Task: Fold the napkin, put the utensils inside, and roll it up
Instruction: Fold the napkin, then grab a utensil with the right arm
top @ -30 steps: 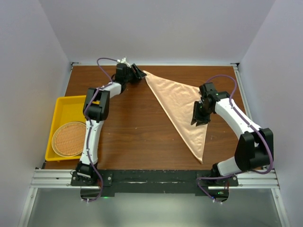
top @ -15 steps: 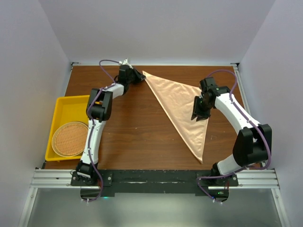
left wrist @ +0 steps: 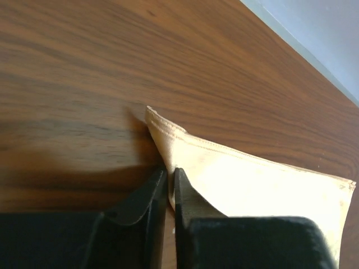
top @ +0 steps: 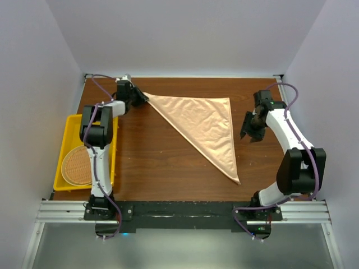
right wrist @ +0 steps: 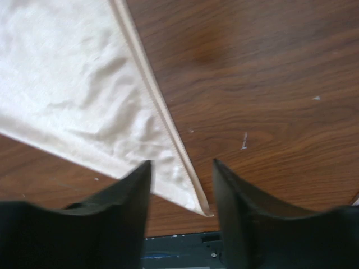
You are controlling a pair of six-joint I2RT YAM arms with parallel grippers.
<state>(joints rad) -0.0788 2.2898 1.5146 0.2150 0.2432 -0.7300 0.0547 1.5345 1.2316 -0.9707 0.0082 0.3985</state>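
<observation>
Napkin [top: 205,126] is folded into a triangle. Left gripper [left wrist: 170,171] jaws pinch its corner; right gripper [right wrist: 181,163] jaws gape beside its right edge. No utensils visible; placing and rolling remain.

1. Top: we look down from high, on the near side of the napkin [top: 202,126], all of it framed.
2. Left wrist: close, low, its far-left corner.
3. Right wrist: close above its near tip.

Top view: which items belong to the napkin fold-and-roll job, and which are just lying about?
Job:
- napkin, folded into a triangle
- left gripper, pinching its far-left corner
- right gripper, open, off the napkin's right edge
- no utensils in view

Lying about:
- yellow tray at the table's left edge
- wicker mat inside it
</observation>
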